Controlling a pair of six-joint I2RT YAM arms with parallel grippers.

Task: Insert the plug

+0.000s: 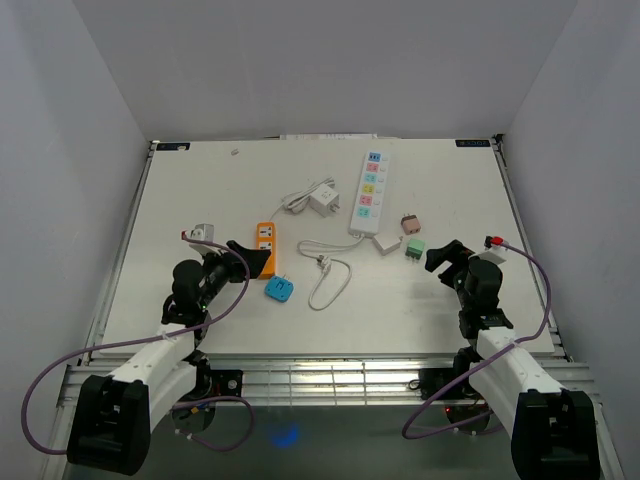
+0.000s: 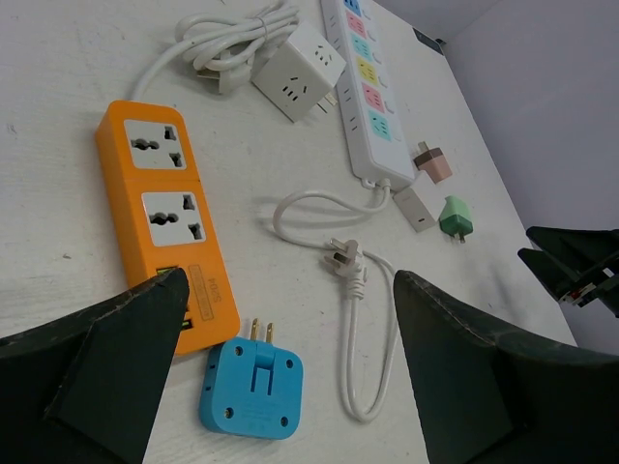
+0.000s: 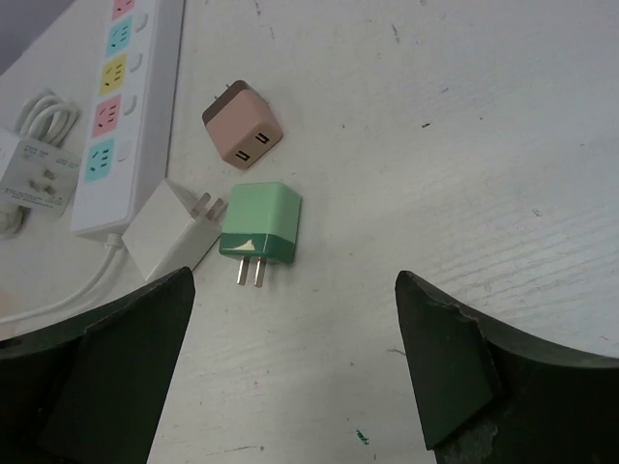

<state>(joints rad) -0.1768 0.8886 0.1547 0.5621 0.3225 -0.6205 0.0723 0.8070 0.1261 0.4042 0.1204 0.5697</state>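
An orange power strip (image 1: pixel 264 243) lies left of centre; it also shows in the left wrist view (image 2: pixel 164 220). A blue two-prong plug adapter (image 1: pixel 279 290) lies just right of its near end, prongs pointing away (image 2: pixel 251 387). My left gripper (image 1: pixel 248 257) is open and empty, its jaws near the orange strip and above it (image 2: pixel 290 372). A white power strip (image 1: pixel 369 192) lies at the back centre, its cord ending in a white plug (image 1: pixel 322 263). My right gripper (image 1: pixel 448 256) is open and empty, just near a green charger (image 3: pixel 259 227).
A white cube adapter lies behind the orange strip, beside that strip's coiled cord. A pink charger (image 1: pixel 409 222), a white charger (image 1: pixel 386 243) and the green charger (image 1: pixel 414 247) sit right of the white strip. The table's edges run along both sides.
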